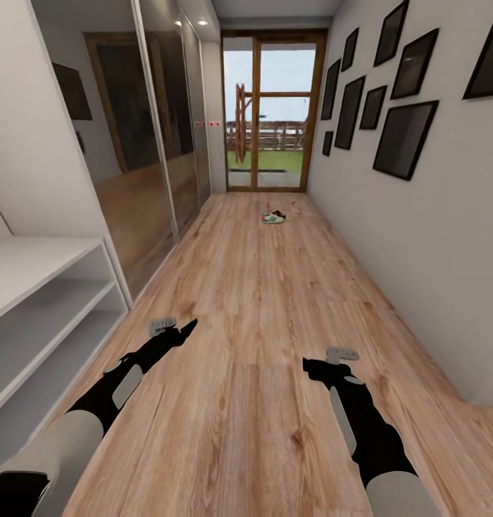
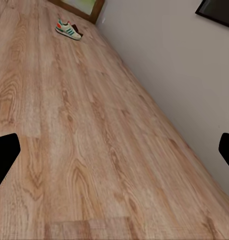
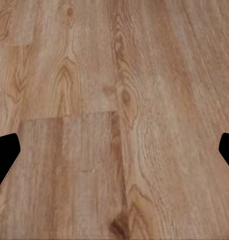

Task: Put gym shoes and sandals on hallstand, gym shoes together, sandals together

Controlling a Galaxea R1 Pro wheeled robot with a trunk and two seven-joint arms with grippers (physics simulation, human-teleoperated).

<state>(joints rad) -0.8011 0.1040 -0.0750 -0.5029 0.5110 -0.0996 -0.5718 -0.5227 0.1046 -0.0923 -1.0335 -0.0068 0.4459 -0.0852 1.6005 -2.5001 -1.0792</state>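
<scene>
Far down the corridor floor (image 1: 275, 301), close to the wood-framed glass door (image 1: 275, 108), a small cluster of footwear lay on the planks. From the head view it was too small to sort out; the left wrist view showed one gym shoe (image 2: 68, 29), cream with green stripes and a red heel tab, with something dark just behind it that might have been a sandal. I couldn't confirm the count or the other pair.

The hallstand (image 1: 38, 287) stood at the near left edge of the corridor, shelves bare where visible.

Both arms hung low over bare planks. The left gripper (image 1: 176, 329) and the right gripper (image 1: 331, 362) held nothing; in each wrist view the jaws stood wide apart at the frame edges with only floor between them.

Judgement: this was the approach step, nothing picked or placed yet. Next move called for driving the base down the corridor toward the door until the shoes came within arm reach, then lowering one open gripper over the nearest shoe. Mirrored wardrobe doors (image 1: 146, 143) on the left and the picture wall on the right left little side clearance.
</scene>
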